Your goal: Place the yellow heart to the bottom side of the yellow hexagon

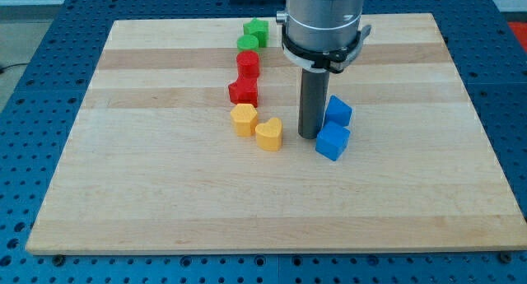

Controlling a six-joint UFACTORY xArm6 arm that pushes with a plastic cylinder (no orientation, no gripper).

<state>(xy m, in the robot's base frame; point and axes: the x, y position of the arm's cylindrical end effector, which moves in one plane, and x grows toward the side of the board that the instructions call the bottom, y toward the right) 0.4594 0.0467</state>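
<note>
Two blue blocks (pixel 333 129) close beside my tip (pixel 310 137); holds nothing.

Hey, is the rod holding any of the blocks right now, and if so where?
Nothing is held. My tip stands between the yellow heart and two blue blocks, close beside the blue ones.

Yellow heart (pixel 269 134) and hexagon (pixel 244 118), red, green and blue blocks on pale striped wood (pixel 165 193).
</note>
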